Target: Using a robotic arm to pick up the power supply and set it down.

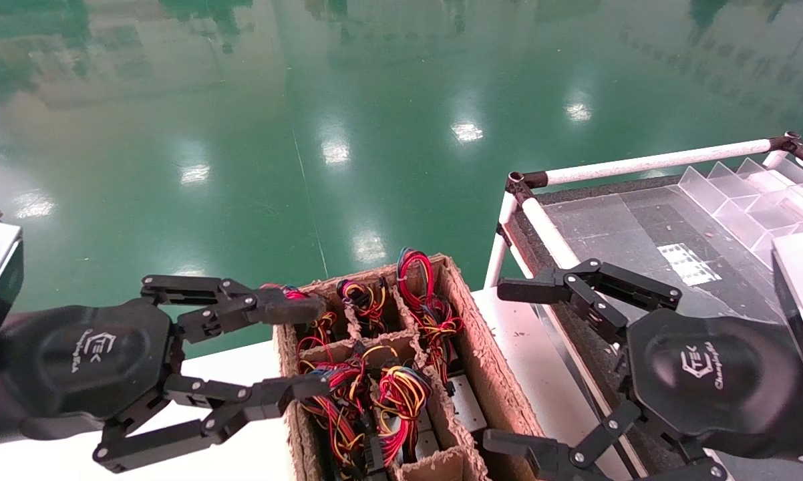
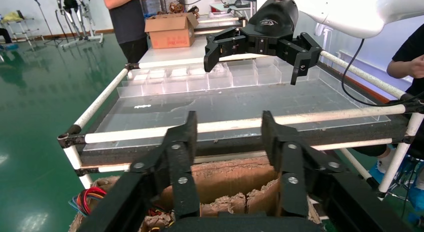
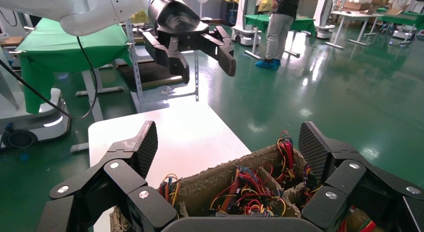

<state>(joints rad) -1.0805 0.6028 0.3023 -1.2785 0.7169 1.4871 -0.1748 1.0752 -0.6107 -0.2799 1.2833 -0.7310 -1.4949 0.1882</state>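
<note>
We hold our left gripper [image 1: 308,347] partly open and empty over the cardboard box [image 1: 482,347], above the power supply [image 1: 428,300]; our right gripper [image 1: 508,364] gapes empty beside it.

Left pincer [image 2: 227,134] partly open above cardboard crate [image 2: 227,179]; right pincer [image 2: 257,51] beyond.

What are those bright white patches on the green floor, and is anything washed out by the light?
Head view: the patches are ceiling lights mirrored in the glossy green floor. Left wrist view: the clear plastic trays on the cart catch pale glare. Right wrist view: softer sheen on the floor; the wires in the cardboard box stay readable.
</note>
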